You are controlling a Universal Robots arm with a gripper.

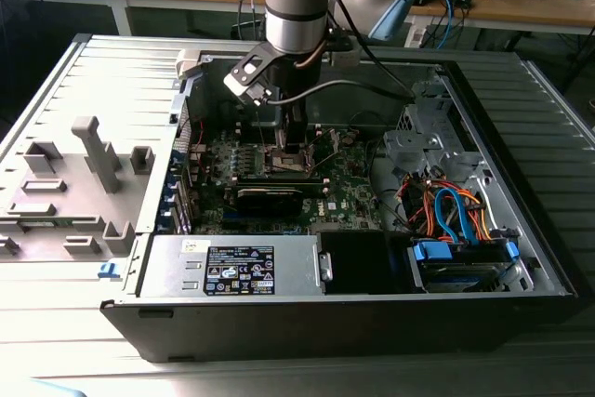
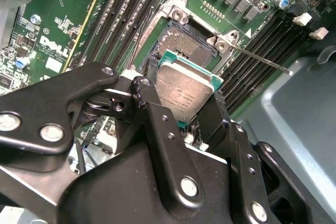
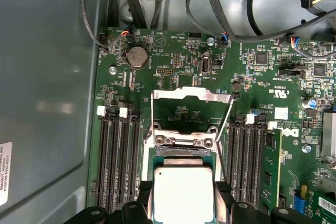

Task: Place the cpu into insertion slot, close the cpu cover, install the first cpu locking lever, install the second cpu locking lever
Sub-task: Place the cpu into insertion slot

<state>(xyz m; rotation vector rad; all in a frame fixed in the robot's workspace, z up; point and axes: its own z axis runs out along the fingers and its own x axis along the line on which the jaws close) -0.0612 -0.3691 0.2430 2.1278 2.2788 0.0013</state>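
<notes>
Where the open computer case (image 1: 521,127) is seen in the exterior view, the pincer (image 1: 290,141) is set low over the green board, walled in by the case on every side. In the second wrist view the cpu (image 2: 184,85) is clamped by opposite edges between the black fingers (image 2: 148,95). It is tilted and held just over the insertion slot (image 2: 185,40), whose brownish pin field is partly exposed beyond it. Whether the chip's near edge touches the frame cannot be told. In the first wrist view the cpu cover (image 3: 191,94) is folded back open, and a thin locking lever (image 2: 260,60) is angled outward. Memory slots (image 3: 118,156) run close along both sides, so little room is given there. The slot's near half is hidden by chip and fingers.
</notes>
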